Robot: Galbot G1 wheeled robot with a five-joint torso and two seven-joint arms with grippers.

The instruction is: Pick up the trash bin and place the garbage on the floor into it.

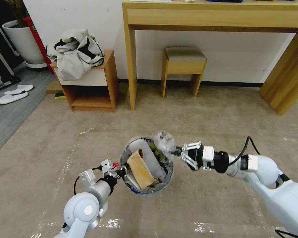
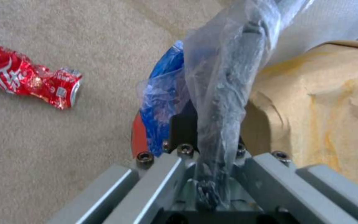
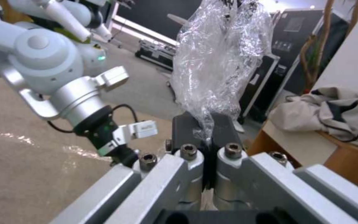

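1. Your left gripper (image 1: 122,172) has its fingers clamped on the near-left rim of the trash bin (image 1: 162,185), pinching the rim together with the clear bag (image 2: 224,93) that lines it. In the left wrist view you see the bag's plastic gathered between the closed fingers, with the bin's blue band and a sliver of red wall just beside them.
2. The bin hangs on that gripper over the beige carpet floor (image 1: 205,112), its mouth tipped toward your head camera.
3. Inside the bin you can see the brown cardboard scrap (image 1: 141,169) leaning upright, and the white slipper (image 1: 148,153) tucked behind it.
4. Your right gripper (image 1: 176,151) reaches in from the right, and its fingers are pressed tight on the clear plastic wad (image 1: 164,141). The right wrist view shows the wad (image 3: 222,59) rising from between the closed finger pads.
5. The wad sits at the bin's far-right rim, touching or just above it; you cannot tell which.
6. The red soda can (image 2: 29,76), crushed, lies on its side on the carpet beside the bin, apart from it.
7. Shiny tape lines (image 1: 109,223) run across the carpet near your arms.
8. Behind, a wooden bench (image 1: 218,16) stands against the wall with a small stool (image 1: 183,66) under it, well apart from the bin.
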